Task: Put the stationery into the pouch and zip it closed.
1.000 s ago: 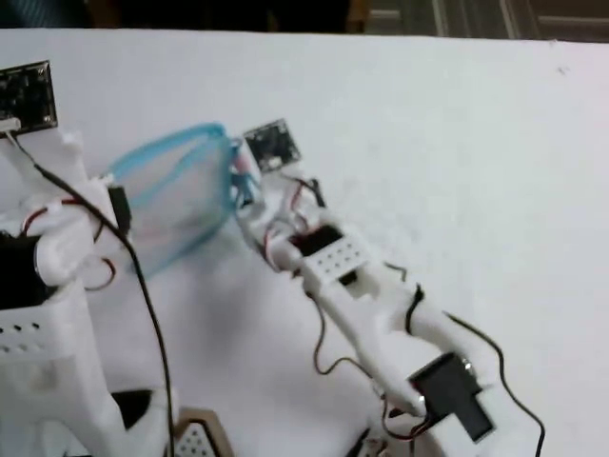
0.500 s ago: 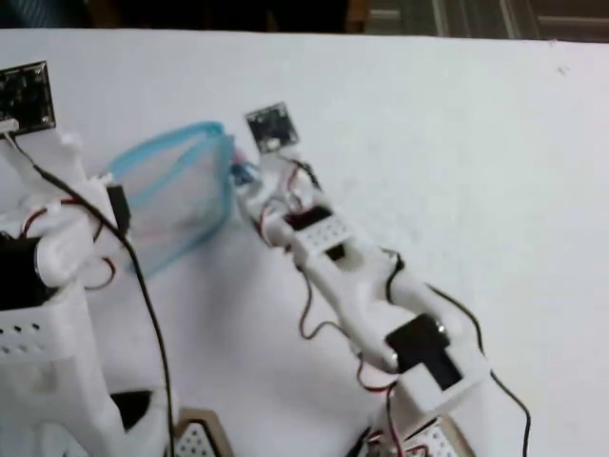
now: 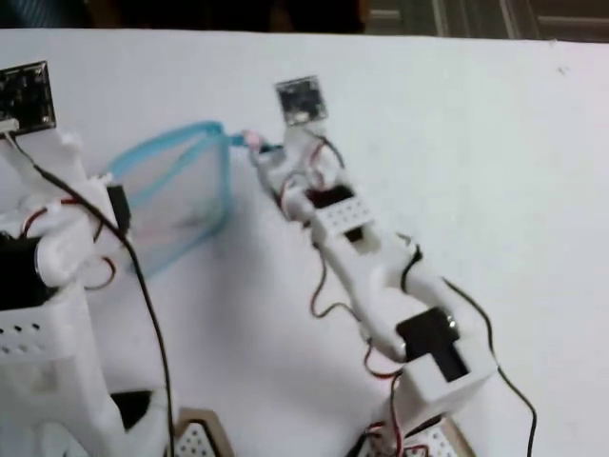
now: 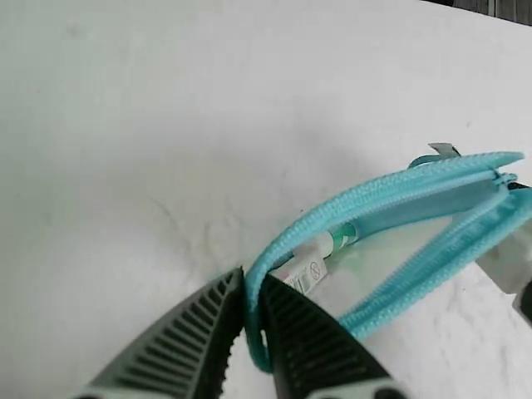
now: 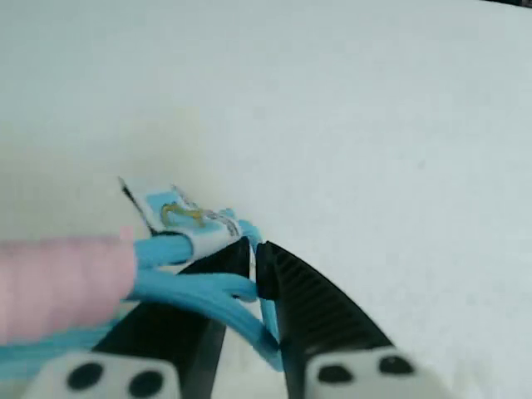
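Stationery (image 4: pixel 331 243) lies inside the translucent turquoise-zippered pouch (image 4: pixel 399 189). Left gripper (image 4: pixel 253 328) clamps its rim; right gripper (image 5: pixel 253 270) clamps the cord strap (image 5: pixel 208 287). Zipping appears unfinished.

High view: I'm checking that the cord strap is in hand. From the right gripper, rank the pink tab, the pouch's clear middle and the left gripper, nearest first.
1. pink tab: at the jaws of the right gripper.
2. pouch, its clear middle: between the two arms.
3. left gripper: at the pouch's far end, shut on its blue edge.

no legible text, pouch tag (image 5: pixel 179 214) print blurred
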You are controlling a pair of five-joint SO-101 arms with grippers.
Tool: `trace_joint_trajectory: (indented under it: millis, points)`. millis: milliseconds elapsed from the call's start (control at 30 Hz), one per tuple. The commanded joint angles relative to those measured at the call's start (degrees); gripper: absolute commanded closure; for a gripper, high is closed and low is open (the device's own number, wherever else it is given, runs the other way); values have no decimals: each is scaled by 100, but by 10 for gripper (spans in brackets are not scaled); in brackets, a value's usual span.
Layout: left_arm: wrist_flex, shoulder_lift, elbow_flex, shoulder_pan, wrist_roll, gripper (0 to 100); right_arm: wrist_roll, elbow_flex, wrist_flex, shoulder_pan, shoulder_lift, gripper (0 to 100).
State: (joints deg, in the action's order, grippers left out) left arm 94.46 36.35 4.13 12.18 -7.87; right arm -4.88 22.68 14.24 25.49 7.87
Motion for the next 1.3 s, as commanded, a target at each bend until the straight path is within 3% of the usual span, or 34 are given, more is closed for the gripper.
trace_joint_trajectory:
  millis: [0,367,1000,1267]
  points:
    - [9,-110,-114,31,35,976,-35,-220,-75,-312,-277,981]
    - [18,-110,-176,31,26,977,255,-193,637,-163,-1815,981]
    - [18,-110,-185,31,26,977,264,-220,286,-136,-4497,981]
    - [18,-110,-193,31,26,977,281,-193,268,-470,-4734,981]
